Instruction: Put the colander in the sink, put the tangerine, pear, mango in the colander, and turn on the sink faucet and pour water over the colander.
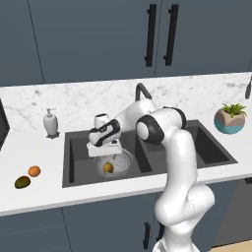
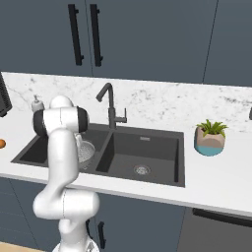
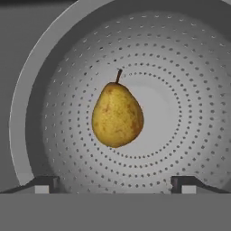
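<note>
Left base view: tool [image 1: 109, 156] is hanging over the colander [image 1: 123, 165], which is sitting in the left basin of the sink [image 1: 74, 162]; pear [image 1: 108, 168] is lying inside it. Tangerine [image 1: 34, 171] and mango [image 1: 22, 182] are waiting on the bench [image 1: 29, 147], side by side.

Right base view: faucet [image 2: 109, 106] is standing behind the divider, no water showing.

Hand view: tool is gaping wide, holding nothing. Remaining fruits are likely light, firm, smooth; gripping across the middle looks best.
</note>
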